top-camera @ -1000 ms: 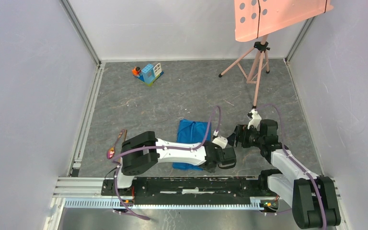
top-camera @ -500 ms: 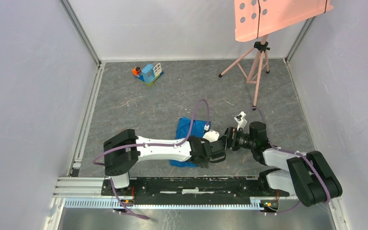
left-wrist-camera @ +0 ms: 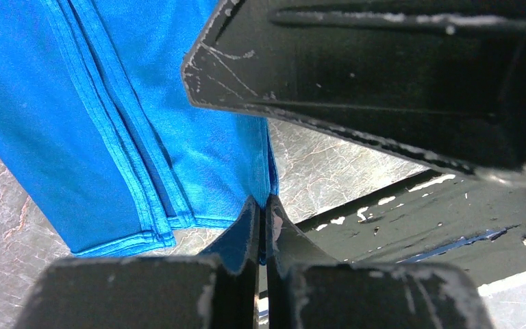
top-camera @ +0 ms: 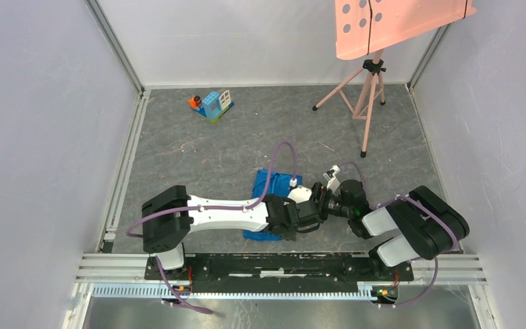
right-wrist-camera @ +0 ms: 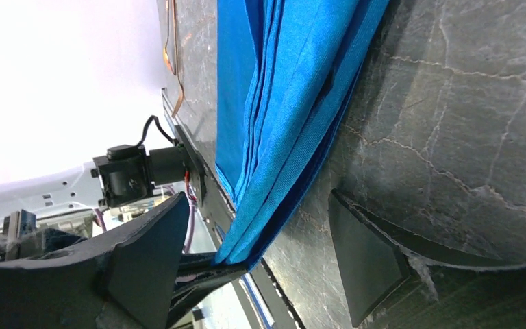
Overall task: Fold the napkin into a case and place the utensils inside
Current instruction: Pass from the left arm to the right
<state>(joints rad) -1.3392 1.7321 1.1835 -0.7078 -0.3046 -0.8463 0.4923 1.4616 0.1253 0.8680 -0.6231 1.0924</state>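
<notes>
Jaws: L jaws pressed together, pinching near-R corner of napkin [left-wrist-camera: 109, 116], blue cloth caught btw the tips. R jaws apart, one finger either side of that same corner, no contact visible; cloth edge runs up btw them in R wrist view. Both wrists meet nose to nose at napkin's R side, low over bench [top-camera: 198, 151]. Napkin folded in layers into narrow oblong, stitched hems stacked along its length, lying mid-bench close to front rail [top-camera: 281, 264]. L arm [top-camera: 226, 214] crosses its near half, so from top only far end + near-L corner show. Utensils [right-wrist-camera: 168, 41]: thin copper handles on bench beyond cloth, apart from it. Toy block house [top-camera: 212, 105] + pink tripod [top-camera: 366, 89] far back.
</notes>
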